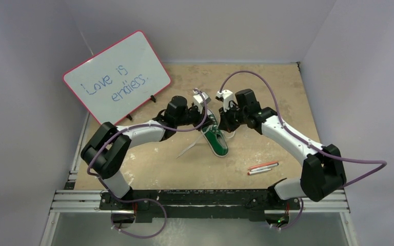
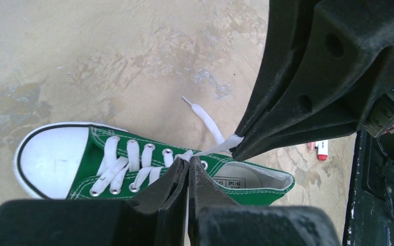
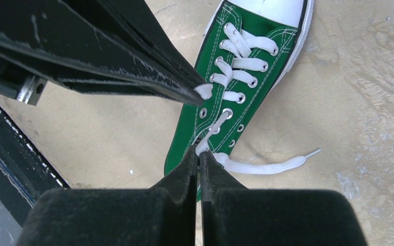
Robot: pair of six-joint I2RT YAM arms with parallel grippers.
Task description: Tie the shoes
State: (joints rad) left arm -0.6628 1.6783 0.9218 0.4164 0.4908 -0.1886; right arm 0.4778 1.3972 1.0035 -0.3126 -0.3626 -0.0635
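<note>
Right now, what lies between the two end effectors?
A short stretch of white lace runs between an eyelet and the right end effector, over the shoe. The right wrist view shows it best.

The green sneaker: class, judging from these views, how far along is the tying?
Done: the laces run through eyelets of the sneaker. In hand: the left gripper and right gripper are each shut on a lace strand near the upper eyelets. Left: no knot or bow shows, and one lace end lies loose on the table, so crossing, looping and tightening remain.
</note>
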